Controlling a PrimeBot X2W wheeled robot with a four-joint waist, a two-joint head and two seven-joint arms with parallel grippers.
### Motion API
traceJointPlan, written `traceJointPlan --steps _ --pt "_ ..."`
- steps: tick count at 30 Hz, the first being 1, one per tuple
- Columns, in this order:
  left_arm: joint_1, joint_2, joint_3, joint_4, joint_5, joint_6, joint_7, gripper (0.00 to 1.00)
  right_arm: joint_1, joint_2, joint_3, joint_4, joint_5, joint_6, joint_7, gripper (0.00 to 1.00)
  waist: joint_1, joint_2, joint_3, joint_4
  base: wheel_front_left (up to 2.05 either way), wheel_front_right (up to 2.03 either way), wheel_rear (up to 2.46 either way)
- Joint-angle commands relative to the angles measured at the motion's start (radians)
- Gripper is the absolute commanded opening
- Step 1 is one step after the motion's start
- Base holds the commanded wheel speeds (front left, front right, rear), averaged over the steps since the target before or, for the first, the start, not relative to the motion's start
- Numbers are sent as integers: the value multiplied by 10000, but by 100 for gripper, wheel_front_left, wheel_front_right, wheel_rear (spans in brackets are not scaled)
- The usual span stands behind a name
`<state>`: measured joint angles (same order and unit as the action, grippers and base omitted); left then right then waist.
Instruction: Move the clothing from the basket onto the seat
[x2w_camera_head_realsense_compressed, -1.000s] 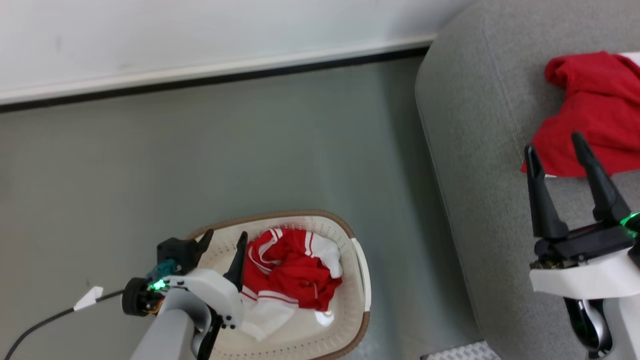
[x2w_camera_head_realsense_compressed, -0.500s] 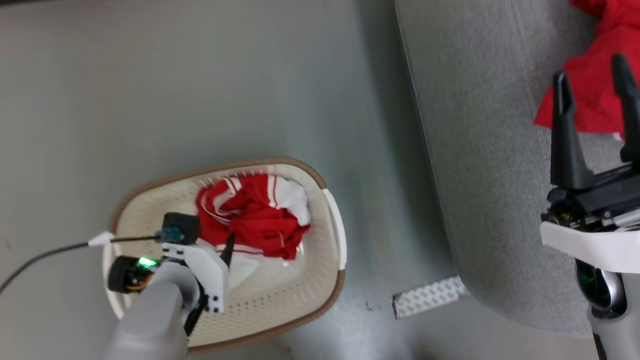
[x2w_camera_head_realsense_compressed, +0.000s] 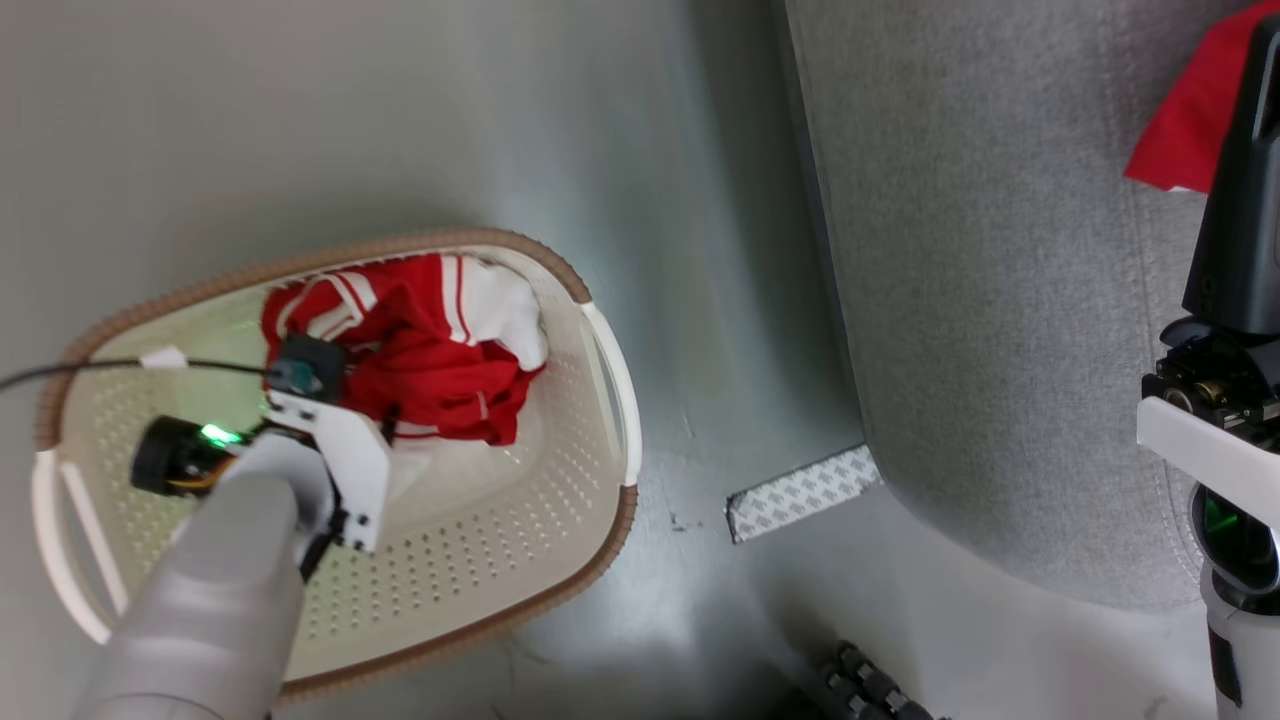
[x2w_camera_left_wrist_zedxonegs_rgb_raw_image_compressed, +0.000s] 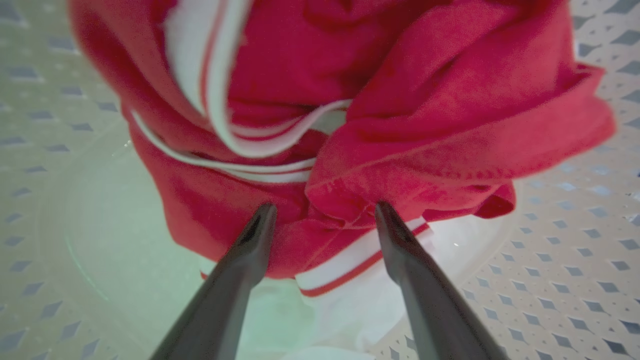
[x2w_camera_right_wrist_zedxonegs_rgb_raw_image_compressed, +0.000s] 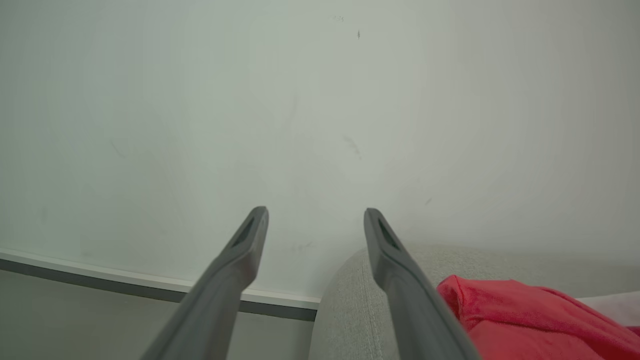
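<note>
Left gripper (x2w_camera_left_wrist_zedxonegs_rgb_raw_image_compressed: 323, 207) hangs spread and empty, poised at the clothing (x2w_camera_head_realsense_compressed: 430, 350) bunched in the basket (x2w_camera_head_realsense_compressed: 480, 540) at eight o'clock. My right gripper (x2w_camera_right_wrist_zedxonegs_rgb_raw_image_compressed: 315, 212) is spread and empty too. One red garment (x2w_camera_head_realsense_compressed: 1170, 140) lies on the seat (x2w_camera_head_realsense_compressed: 980, 300) at two o'clock; the basket's bundle is not yet moved.

The clothing (x2w_camera_head_realsense_compressed: 420, 350) lies in the basket (x2w_camera_head_realsense_compressed: 500, 520), left of the seat (x2w_camera_head_realsense_compressed: 980, 300), which bears another garment (x2w_camera_head_realsense_compressed: 1175, 135)
</note>
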<state>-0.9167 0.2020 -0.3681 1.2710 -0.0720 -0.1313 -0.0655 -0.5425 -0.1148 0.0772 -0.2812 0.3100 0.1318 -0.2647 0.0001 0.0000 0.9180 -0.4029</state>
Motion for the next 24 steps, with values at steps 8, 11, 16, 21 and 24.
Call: traceJointPlan --steps 8,11,16,21,24 --pt "-581 203 -312 130 -70 18 816 100 -49 246 11 -446 -71 -22 9 100 -1 0 591 -185 0 0 0" --pt "-719 92 -630 141 6 18 964 100 41 300 -21 -667 -106 -22 9 100 -1 0 650 -184 0 0 0" --pt "-847 5 -1210 170 -154 18 1709 100 134 370 -11 -878 -202 -22 9 100 -1 0 702 -174 0 0 0" --pt "-1001 199 -1494 197 -197 21 2756 0 143 391 39 -884 -244 -22 9 100 -1 0 687 -159 0 0 0" --pt "-1092 219 -1608 189 -278 20 2656 0 57 397 47 -845 -265 -22 9 100 -1 0 648 -181 0 0 0"
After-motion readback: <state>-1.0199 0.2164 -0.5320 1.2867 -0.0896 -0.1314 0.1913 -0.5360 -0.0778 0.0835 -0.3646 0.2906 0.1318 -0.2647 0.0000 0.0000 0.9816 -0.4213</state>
